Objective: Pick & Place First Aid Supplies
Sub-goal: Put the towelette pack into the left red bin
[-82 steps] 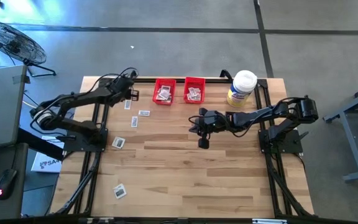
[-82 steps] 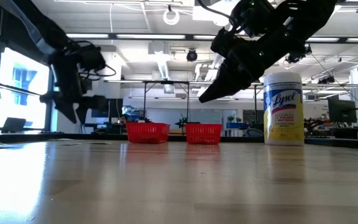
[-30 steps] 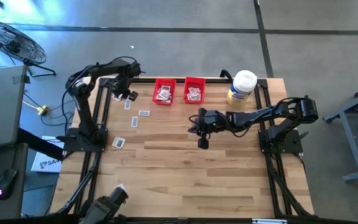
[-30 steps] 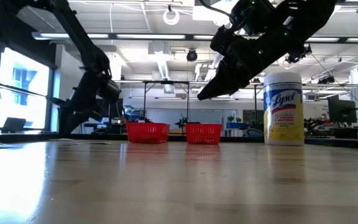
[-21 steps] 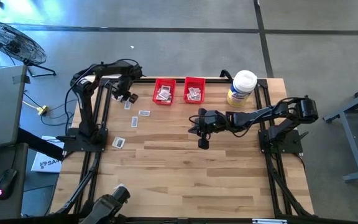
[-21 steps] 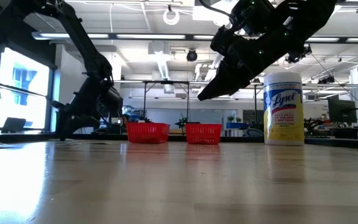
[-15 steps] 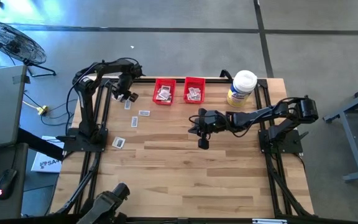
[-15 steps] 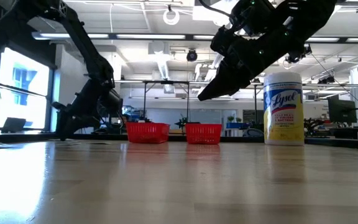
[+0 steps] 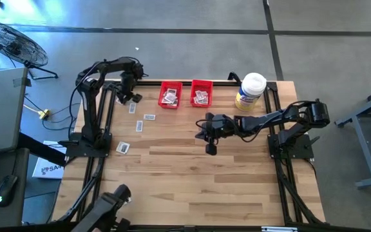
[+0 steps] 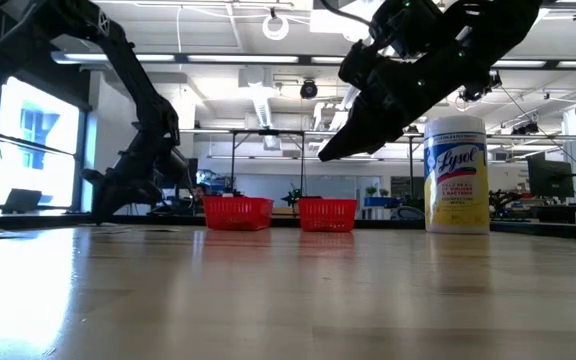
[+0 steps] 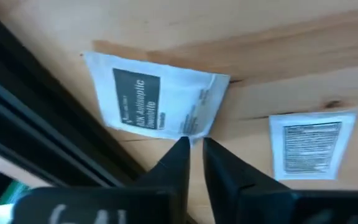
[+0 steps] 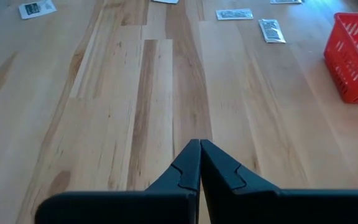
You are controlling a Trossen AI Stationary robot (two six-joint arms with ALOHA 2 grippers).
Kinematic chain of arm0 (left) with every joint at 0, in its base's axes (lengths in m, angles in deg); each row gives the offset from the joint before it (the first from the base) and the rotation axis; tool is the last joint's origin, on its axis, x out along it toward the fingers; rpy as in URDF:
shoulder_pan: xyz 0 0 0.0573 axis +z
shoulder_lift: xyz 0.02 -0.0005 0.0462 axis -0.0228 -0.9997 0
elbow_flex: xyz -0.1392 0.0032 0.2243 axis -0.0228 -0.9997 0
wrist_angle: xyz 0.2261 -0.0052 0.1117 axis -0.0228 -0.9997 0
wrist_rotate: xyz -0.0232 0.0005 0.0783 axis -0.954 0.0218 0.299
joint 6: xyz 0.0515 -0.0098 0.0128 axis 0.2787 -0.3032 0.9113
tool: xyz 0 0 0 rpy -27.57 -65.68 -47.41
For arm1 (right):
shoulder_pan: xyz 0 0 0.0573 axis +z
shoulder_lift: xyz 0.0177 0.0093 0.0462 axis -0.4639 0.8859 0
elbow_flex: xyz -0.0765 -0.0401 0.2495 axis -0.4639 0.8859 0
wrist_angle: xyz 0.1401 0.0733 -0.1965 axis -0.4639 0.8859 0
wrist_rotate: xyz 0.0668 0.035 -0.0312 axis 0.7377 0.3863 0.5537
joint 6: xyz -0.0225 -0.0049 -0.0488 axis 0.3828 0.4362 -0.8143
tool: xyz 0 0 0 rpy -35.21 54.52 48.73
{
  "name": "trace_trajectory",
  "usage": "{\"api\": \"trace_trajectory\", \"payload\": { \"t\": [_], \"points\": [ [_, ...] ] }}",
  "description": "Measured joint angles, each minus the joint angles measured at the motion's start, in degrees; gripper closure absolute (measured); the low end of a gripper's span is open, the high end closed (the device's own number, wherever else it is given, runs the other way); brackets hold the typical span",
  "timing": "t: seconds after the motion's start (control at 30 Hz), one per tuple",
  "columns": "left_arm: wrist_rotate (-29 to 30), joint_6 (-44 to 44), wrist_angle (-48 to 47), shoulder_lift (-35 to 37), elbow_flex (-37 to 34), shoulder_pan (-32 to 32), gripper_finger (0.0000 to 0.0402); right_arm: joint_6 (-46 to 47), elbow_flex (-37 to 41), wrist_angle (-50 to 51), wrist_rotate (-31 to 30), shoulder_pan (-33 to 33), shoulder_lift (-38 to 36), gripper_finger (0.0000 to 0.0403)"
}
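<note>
While right tool (image 12: 199,144) hangs pressed together over wood (image 12: 135,93) | left tool (image 11: 195,145) at flat white packet (image 11: 160,102) — grip unclear

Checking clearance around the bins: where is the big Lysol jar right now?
In the high view the Lysol jar stands at the table's far right edge, just right of the right-hand red bin.

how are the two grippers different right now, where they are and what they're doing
The left gripper is down at the table's far left corner, its fingertips nearly closed at the edge of a white packet; the right gripper hangs above the bare middle of the table with nothing near its tips. The left's fingers show a narrow gap; the right's are fully shut. Both are dark two-finger grippers.
</note>
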Motion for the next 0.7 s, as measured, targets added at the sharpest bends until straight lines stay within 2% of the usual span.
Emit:
{"api": "trace_trajectory", "payload": {
  "t": [0.07,0.13,0.23,0.53,0.7],
  "points": [
    [-0.43,0.56,0.41,0.00,-0.27,-0.49,0.0375,-0.02,0.00,0.00,0.42,0.12,0.00,0.0402],
    [-4.56,2.53,0.45,0.00,-1.08,-0.79,0.0384,-0.02,0.00,-0.02,0.46,0.14,0.00,0.0401],
    [-7.04,5.15,1.01,0.16,-2.06,-1.08,0.0389,-0.04,0.00,-0.02,0.48,0.12,0.00,0.0401],
    [-7.75,7.95,1.14,0.64,-2.12,-2.73,0.0390,-0.13,-0.02,-0.04,0.46,0.12,0.00,0.0400],
    [-7.68,8.70,1.69,1.94,-2.08,-4.00,0.0374,-0.19,0.00,-0.05,0.44,0.12,0.00,0.0400]
  ]
}}
